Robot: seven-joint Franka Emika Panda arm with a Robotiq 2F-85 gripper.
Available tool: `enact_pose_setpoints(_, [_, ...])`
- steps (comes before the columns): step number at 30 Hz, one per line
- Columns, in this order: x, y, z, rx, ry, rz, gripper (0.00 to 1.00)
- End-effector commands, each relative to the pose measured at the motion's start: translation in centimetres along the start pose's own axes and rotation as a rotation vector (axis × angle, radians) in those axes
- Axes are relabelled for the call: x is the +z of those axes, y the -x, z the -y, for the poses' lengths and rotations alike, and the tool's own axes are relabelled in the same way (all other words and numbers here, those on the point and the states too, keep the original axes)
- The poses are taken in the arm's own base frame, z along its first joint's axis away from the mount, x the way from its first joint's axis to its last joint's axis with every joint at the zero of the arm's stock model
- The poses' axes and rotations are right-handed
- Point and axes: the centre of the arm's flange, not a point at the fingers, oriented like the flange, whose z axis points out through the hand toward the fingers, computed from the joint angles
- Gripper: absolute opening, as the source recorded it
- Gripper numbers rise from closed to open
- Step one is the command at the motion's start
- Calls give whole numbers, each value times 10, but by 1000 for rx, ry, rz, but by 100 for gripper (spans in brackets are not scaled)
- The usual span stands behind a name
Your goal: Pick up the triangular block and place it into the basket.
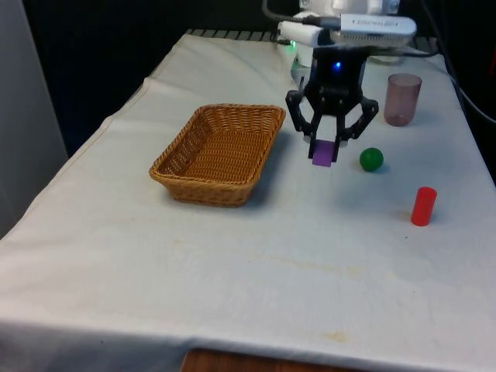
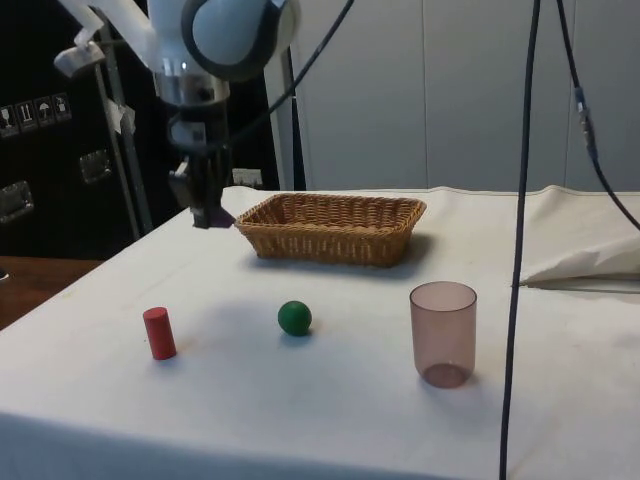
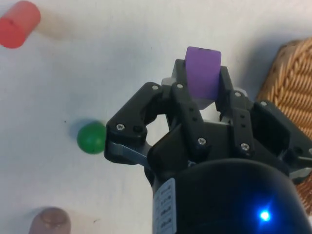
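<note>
Pincer: black two-finger pincer (image 1: 324, 144) (image 2: 205, 212) (image 3: 203, 78), clamped on the small purple block (image 1: 322, 153) (image 3: 203, 73), raised above the table.
Purple block: held between the fingers, off the cloth, just beside the basket's end at the front view's right.
Basket: woven wicker, rectangular, tan (image 1: 219, 152) (image 2: 333, 226) (image 3: 291, 78); nothing seen inside.
Green ball: small round (image 1: 371, 159) (image 2: 294, 318) (image 3: 91, 137), on the cloth near the pincer, at the front view's right of it.
Red cylinder: upright (image 1: 423, 206) (image 2: 158, 333) (image 3: 17, 23), beyond the ball, well apart from the basket.
Cup: translucent pinkish-brown plastic, upright (image 1: 402, 99) (image 2: 442, 333) (image 3: 49, 220).
Table: under white cloth (image 1: 256, 256) (image 2: 300, 400).
</note>
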Motion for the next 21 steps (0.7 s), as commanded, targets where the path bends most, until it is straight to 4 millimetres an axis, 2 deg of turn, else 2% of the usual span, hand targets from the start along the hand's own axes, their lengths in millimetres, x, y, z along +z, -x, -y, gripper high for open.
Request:
enact_pose_setpoints(1, [-8,0,-2,-1,2,0,34])
enact_pose_setpoints(7, [-34,-3,-6,1,-2,-5,34])
enact_pose_setpoints(9, [-31,-3,-5,4,-5,-7,34])
enact_pose_setpoints(13, [-50,-4,-8,4,-5,-6,34])
enact_pose_setpoints(21, [-51,-5,-8,4,-7,-5,34])
